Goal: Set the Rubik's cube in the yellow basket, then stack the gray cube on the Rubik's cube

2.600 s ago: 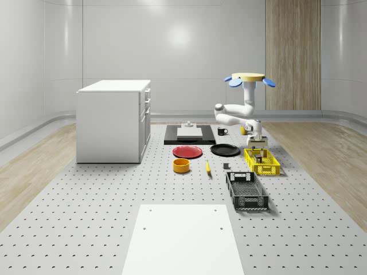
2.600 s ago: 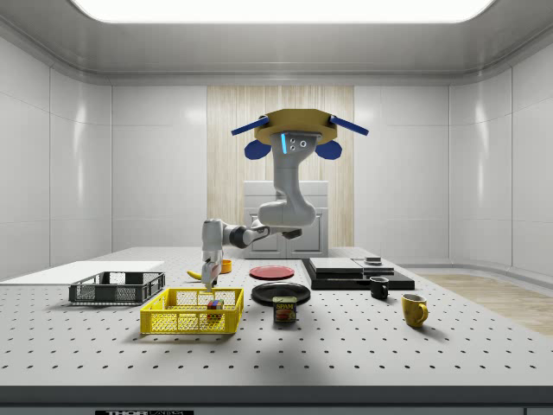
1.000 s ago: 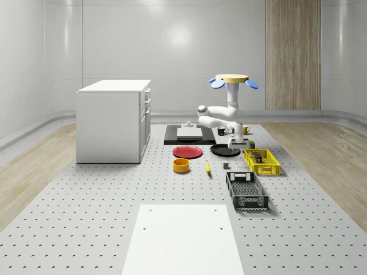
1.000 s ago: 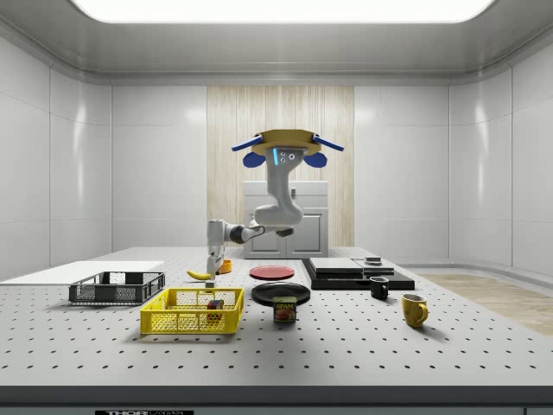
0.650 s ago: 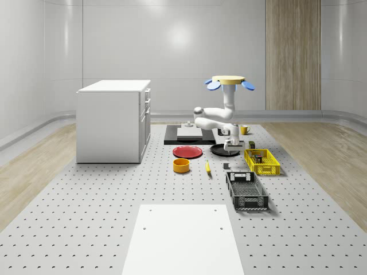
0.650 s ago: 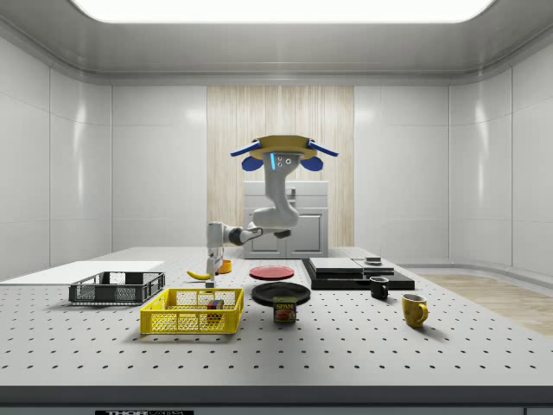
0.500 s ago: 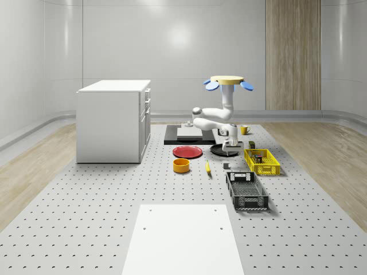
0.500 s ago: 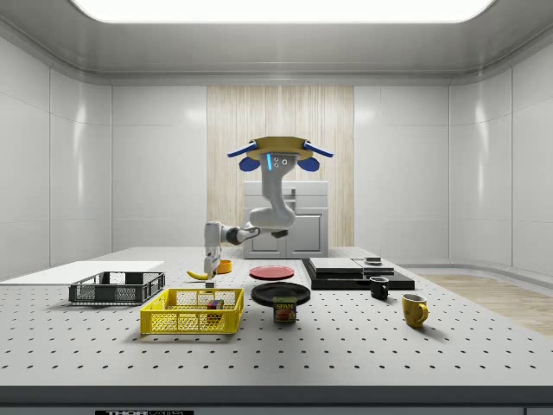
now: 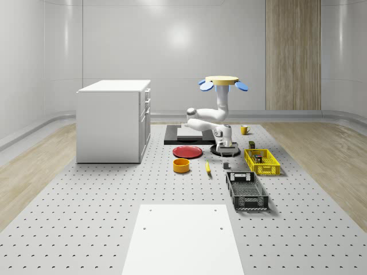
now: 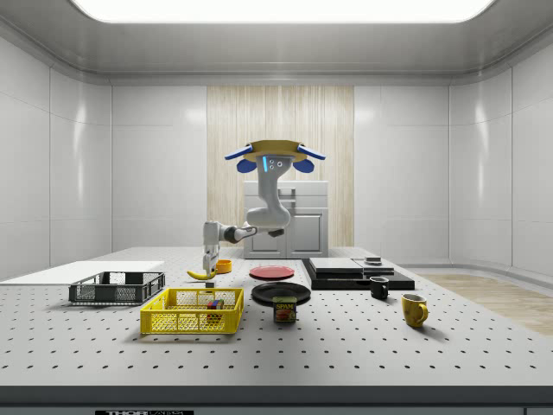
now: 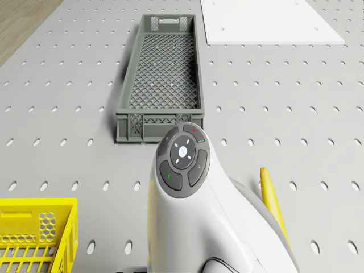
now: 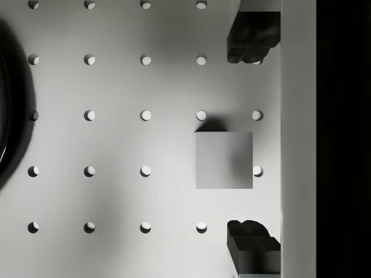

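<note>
The yellow basket [image 9: 262,162] [image 10: 191,312] stands on the perforated table with the Rubik's cube [image 10: 212,304] inside it. The small gray cube [image 12: 224,160] [image 9: 226,166] lies flat on the table to the whole-scene view's left of the basket. The drone [image 9: 219,81] [image 10: 270,156] hovers over the black plate area, its arm bent down. My gripper [image 12: 253,142] [image 9: 227,152] [image 10: 208,270] hangs above the gray cube, open and holding nothing. One dark fingertip [image 12: 253,37] shows on each side of the cube, which sits slightly off the line between them.
A dark mesh crate [image 9: 246,190] [image 11: 161,85] stands nearer the front, with a banana [image 9: 207,167] [image 11: 270,196] beside the gray cube. An orange bowl [image 9: 182,165], red plate [image 9: 188,152], black plate [image 9: 221,150], a can [image 10: 284,309], mugs and a white cabinet [image 9: 113,120] surround the spot.
The drone and arm have moved from over the yellow basket toward the whole-scene view's left. The gripper now hangs over the gray cube; the Rubik's cube stays in the basket.
</note>
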`<state>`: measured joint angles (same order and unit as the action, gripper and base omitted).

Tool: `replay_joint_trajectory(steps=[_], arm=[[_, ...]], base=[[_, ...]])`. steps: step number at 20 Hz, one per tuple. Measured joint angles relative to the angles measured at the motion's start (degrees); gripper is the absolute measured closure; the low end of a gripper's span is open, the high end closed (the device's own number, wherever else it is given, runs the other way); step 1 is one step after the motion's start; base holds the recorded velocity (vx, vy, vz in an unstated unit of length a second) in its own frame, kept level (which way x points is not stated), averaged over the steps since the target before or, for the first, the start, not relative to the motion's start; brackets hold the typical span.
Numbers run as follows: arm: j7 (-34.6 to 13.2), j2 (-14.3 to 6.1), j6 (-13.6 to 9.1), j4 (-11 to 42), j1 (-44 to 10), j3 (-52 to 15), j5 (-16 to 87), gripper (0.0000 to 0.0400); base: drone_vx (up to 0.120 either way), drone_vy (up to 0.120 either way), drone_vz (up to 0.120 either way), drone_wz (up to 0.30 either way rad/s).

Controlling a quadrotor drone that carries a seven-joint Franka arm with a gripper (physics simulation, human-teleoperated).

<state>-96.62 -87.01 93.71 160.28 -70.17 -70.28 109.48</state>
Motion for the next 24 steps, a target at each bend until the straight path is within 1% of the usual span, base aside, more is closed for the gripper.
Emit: replay_joint_trajectory(steps=[3, 4, 10, 12, 16, 24], arm=[[0.00, 0.01, -0.01, 0.00, 0.00, 0.00, 0.00, 0.0000], [0.00, 0.01, -0.01, 0.00, 0.00, 0.00, 0.00, 0.0000], [0.01, 0.03, -0.02, 0.00, 0.01, 0.00, 0.01, 0.0000], [0.01, 0.03, -0.03, 0.00, 0.01, 0.00, 0.01, 0.0000], [0.01, 0.04, 0.06, -0.07, -0.03, 0.23, 0.22, 0.0000], [0.96, -0.04, 1.23, -0.96, 0.39, 2.66, 2.44, 0.0000]], base=[[0.000, -0.107, 0.000, 0.000], [0.000, 0.000, -0.040, 0.000], [0.000, 0.000, -0.120, 0.000], [0.000, 0.100, -0.120, 0.000], [0.000, 0.000, -0.010, 0.000], [0.000, 0.000, 0.000, 0.000]])
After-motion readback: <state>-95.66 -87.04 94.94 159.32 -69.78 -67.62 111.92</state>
